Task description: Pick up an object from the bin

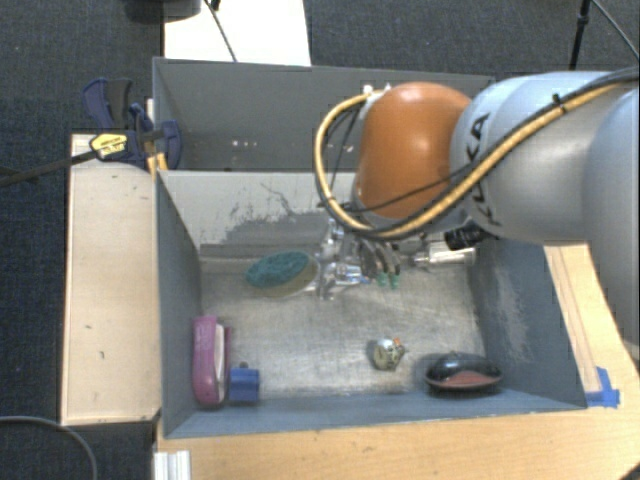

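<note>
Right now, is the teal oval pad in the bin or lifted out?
In: the teal oval pad lies on the bin floor by the back wall, beside the gripper.

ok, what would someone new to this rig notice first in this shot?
The big grey arm with its orange cover, reaching in from the right over the middle of the bin. Just left of its tip, a teal oval pad lies near the back wall. The rest lies spread along the front: a purple bar and a blue block at left, a black oval thing at right.
</note>
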Robot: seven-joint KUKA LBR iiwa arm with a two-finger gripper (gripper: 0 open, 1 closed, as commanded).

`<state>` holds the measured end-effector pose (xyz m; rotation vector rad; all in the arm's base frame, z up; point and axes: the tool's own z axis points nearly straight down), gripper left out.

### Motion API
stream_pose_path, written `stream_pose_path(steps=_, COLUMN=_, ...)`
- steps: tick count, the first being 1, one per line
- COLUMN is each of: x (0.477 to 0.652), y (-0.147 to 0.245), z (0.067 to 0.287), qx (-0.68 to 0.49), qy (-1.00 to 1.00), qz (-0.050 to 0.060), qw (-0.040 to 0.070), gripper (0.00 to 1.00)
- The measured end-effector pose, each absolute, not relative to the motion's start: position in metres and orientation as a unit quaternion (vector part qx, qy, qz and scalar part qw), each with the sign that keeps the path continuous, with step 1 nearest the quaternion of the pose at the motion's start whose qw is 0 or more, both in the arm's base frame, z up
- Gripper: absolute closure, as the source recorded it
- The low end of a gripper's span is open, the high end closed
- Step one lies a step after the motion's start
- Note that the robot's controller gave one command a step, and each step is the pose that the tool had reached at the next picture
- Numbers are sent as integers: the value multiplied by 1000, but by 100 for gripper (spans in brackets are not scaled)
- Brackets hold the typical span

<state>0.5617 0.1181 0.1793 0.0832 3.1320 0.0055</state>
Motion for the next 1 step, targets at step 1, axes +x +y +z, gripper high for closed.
stream_pose_path(steps=1, x=557, y=120, z=323, qx=26, qy=1000, qz=2, qw=6, gripper=100)
